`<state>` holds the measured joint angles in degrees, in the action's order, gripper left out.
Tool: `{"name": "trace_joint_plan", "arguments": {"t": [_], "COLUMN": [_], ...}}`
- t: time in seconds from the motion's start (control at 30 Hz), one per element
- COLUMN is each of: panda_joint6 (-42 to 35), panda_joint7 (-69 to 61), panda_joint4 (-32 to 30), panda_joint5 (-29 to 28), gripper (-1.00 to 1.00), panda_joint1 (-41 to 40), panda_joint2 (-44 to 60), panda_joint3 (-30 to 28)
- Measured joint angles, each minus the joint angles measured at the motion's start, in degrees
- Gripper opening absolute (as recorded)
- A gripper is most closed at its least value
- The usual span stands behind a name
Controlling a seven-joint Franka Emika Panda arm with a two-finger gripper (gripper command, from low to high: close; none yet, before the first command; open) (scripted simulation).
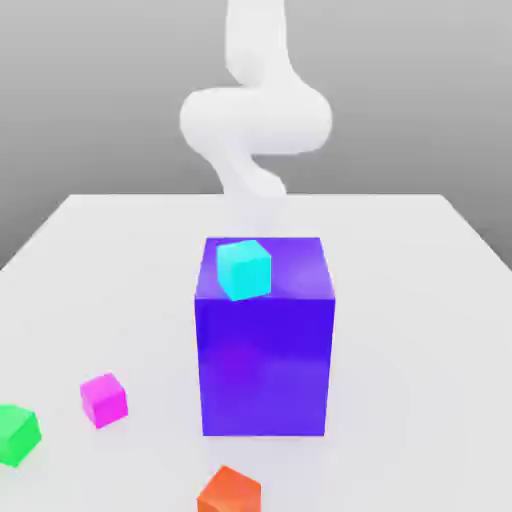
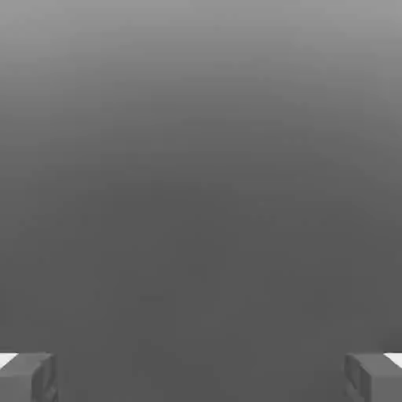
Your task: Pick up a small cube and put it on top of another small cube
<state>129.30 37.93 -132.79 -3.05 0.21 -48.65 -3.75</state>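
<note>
The small magenta-pink cube [image 1: 104, 399] rests on the white table [image 1: 400, 300], toward the exterior view's left and in front of the big block. My white arm [image 1: 255, 120] rises behind the table's far edge, well away from the cube. In the hand view my gripper [image 2: 201, 378] is open: its two grey fingertips [image 2: 31, 377] stand far apart with nothing between them, against a plain grey background.
A big blue-violet block [image 1: 265, 360] stands mid-table with a small cyan cube [image 1: 244, 268] on its top. A small green cube [image 1: 17, 434] sits at the front left corner. A small orange cube [image 1: 229, 492] lies at the front edge.
</note>
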Motion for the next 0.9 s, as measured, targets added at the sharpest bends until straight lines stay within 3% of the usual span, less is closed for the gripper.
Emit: {"name": "trace_joint_plan", "arguments": {"t": [0.47, 0.9], "panda_joint6": [-7.78, -2.38], "panda_joint7": [-44.81, -82.84], "panda_joint4": [-6.90, -14.05], "panda_joint5": [-17.29, -33.59], "gripper": [0.00, 0.00], "panda_joint1": [1.72, 10.37], "panda_joint2": [-8.64, -1.01], "panda_joint3": [-24.09, -50.54]}}
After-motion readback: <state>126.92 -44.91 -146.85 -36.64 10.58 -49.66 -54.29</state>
